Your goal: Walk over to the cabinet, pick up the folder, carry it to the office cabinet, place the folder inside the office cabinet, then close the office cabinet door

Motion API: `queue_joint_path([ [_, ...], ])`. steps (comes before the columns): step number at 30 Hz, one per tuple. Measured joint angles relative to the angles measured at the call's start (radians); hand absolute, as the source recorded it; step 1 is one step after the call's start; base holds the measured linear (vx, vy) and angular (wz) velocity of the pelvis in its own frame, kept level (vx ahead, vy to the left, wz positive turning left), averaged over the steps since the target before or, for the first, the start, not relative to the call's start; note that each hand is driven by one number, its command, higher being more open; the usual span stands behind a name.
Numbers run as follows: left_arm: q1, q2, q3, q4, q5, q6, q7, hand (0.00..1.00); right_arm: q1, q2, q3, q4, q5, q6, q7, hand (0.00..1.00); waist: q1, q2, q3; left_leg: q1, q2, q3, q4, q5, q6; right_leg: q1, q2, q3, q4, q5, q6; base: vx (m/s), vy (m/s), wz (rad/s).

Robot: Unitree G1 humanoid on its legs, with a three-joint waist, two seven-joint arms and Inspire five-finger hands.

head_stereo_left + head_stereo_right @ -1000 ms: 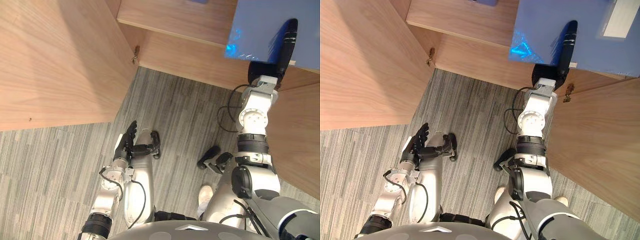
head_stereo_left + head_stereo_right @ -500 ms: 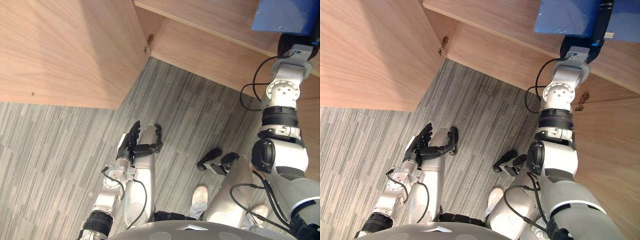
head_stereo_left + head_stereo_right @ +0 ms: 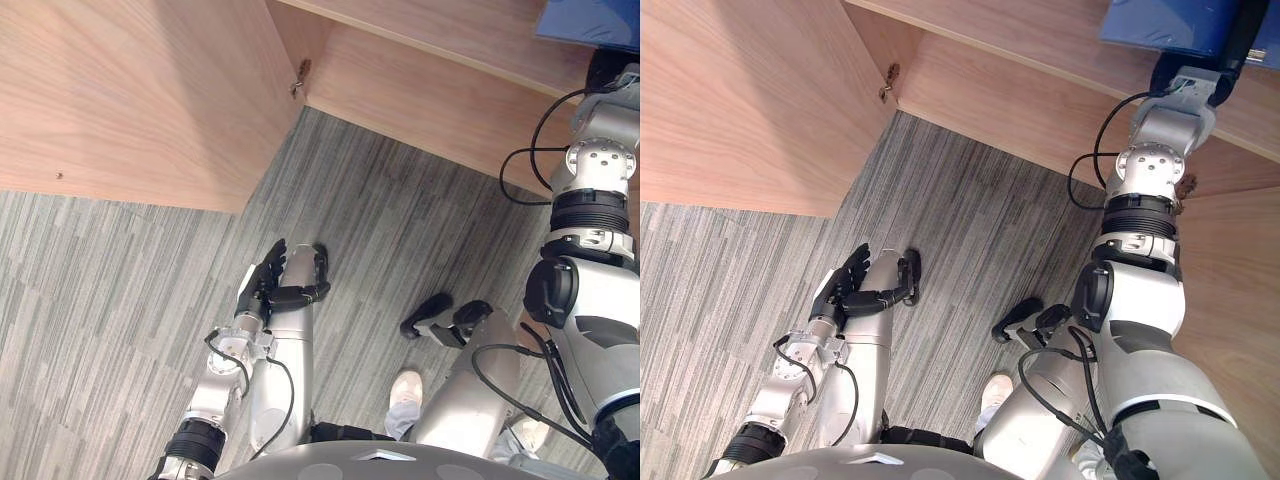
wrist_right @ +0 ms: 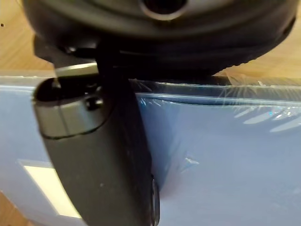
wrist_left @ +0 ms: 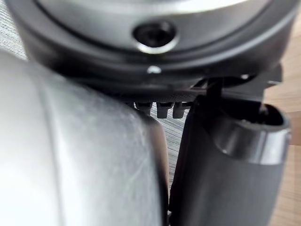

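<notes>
A blue folder (image 3: pixel 1165 24) wrapped in clear film, with a white label (image 4: pixel 47 188), is held out over the wooden shelf board (image 3: pixel 440 40) of the open office cabinet. My right hand (image 3: pixel 1243 38) is shut on it. In the right wrist view the thumb (image 4: pixel 101 155) lies across the folder's (image 4: pixel 225 160) blue face. The rest of the right hand is hidden behind the folder. My left hand (image 3: pixel 262 285) hangs low at my side with relaxed, straight fingers and holds nothing.
The cabinet's left door (image 3: pixel 130 90) stands swung open, with a metal hinge (image 3: pixel 299 72) at its inner corner. The right door (image 3: pixel 1240 300) is open too, close beside my right arm. Grey striped carpet (image 3: pixel 100 300) lies below.
My right arm has stretched further toward the cabinet, carrying the folder deeper over the shelf. The whole view has shifted as I moved. The left hand keeps its pose.
</notes>
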Motion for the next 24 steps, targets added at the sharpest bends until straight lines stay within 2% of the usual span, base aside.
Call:
queue_joint_path([
  [11,-0.001,0.013,-0.004,0.008,0.001,0.000,0.002,1.00,0.008,-0.017,-0.105,0.000,0.040,-0.057,-0.004,0.00,-0.006,0.001,-0.001,0.002,0.017,0.008,0.008,0.000,-0.001,-0.011,0.013,0.014,0.005,-0.002,-0.003,-0.01,-0.003,-0.04],
  [15,-0.005,0.015,-0.005,0.019,0.001,-0.001,0.006,1.00,0.035,-0.048,-0.094,0.000,0.038,-0.054,-0.004,0.00,-0.005,0.005,-0.003,0.006,0.031,0.009,0.013,-0.001,-0.003,-0.012,0.028,0.024,0.005,-0.002,-0.004,-0.02,-0.009,-0.09],
  [24,-0.010,0.037,-0.024,0.029,-0.002,-0.005,0.000,1.00,0.040,-0.050,-0.044,0.056,0.029,-0.029,-0.004,0.00,-0.008,0.011,-0.009,0.003,0.042,0.007,0.006,-0.002,-0.005,-0.016,0.043,0.023,-0.006,-0.001,-0.005,0.00,-0.002,-0.02],
])
